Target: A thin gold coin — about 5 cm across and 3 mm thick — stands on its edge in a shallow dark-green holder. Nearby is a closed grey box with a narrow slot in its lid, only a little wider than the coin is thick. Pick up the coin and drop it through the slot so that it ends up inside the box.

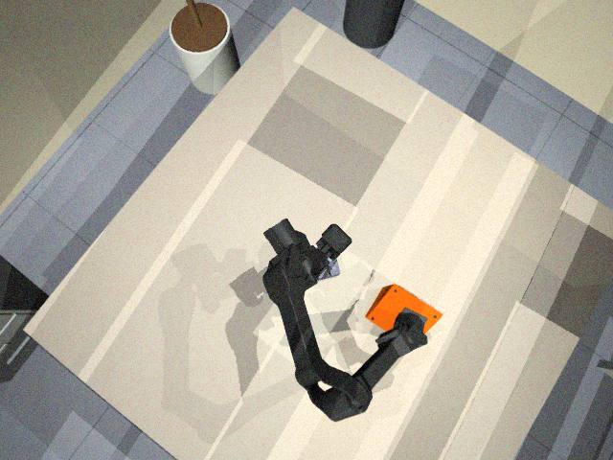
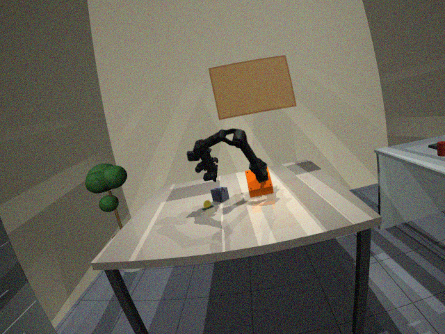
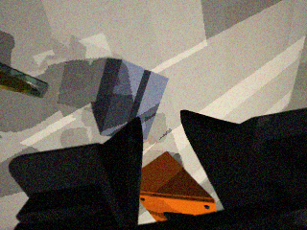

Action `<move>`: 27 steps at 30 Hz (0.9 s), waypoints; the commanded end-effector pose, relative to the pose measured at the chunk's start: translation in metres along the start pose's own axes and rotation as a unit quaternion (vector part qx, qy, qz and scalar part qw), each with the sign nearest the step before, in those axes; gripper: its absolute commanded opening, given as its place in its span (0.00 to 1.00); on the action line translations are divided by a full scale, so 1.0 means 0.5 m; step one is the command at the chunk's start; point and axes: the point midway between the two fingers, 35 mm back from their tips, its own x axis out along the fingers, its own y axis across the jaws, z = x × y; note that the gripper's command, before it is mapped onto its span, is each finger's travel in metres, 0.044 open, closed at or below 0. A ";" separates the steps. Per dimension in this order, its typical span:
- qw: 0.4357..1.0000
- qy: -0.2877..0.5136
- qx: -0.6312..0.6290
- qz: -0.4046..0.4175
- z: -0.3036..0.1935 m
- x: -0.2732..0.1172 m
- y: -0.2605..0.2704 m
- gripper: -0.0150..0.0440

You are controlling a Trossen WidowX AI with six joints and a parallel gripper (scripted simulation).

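Pale tabletop (image 1: 197, 208) (image 2: 251, 233) (image 3: 182, 29) beneath partly open jaws (image 1: 324, 264) (image 2: 212, 179)

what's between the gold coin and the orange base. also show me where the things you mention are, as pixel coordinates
The grey box (image 1: 332, 270) (image 2: 220, 194) (image 3: 155, 91), its slot facing up; the exterior and wrist views show it there.

Beyond the end effector, a pale beige wall (image 2: 161, 72) is rising, carrying a tilted tan board (image 2: 252, 87) above it. Below the end effector, a light surface (image 1: 197, 208) (image 2: 201, 248) (image 3: 249, 57) is standing on dark legs (image 2: 124, 302), with bright bands and grey shadow patches crossing its top. Blue-grey floor tiles (image 1: 99, 143) (image 2: 172, 302) are spreading lower than the end effector. In the exterior view, a round-crowned green plant (image 2: 106, 177) is standing left of the end effector, and a pale counter (image 2: 409, 190) is standing to its right, holding a red object (image 2: 441, 148).
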 end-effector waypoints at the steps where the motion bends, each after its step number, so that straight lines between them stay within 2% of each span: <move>1: 0.948 -0.065 -0.284 0.130 0.054 -0.039 0.145 0.53; 6: 0.897 -0.106 -0.391 0.176 0.072 -0.062 0.204 0.53; 19: 0.897 -0.106 -0.391 0.176 0.078 -0.062 0.204 0.53; 23: 0.897 -0.107 -0.391 0.176 0.082 -0.004 0.230 0.53; 27: 0.897 -0.107 -0.391 0.176 0.082 0.002 0.232 0.53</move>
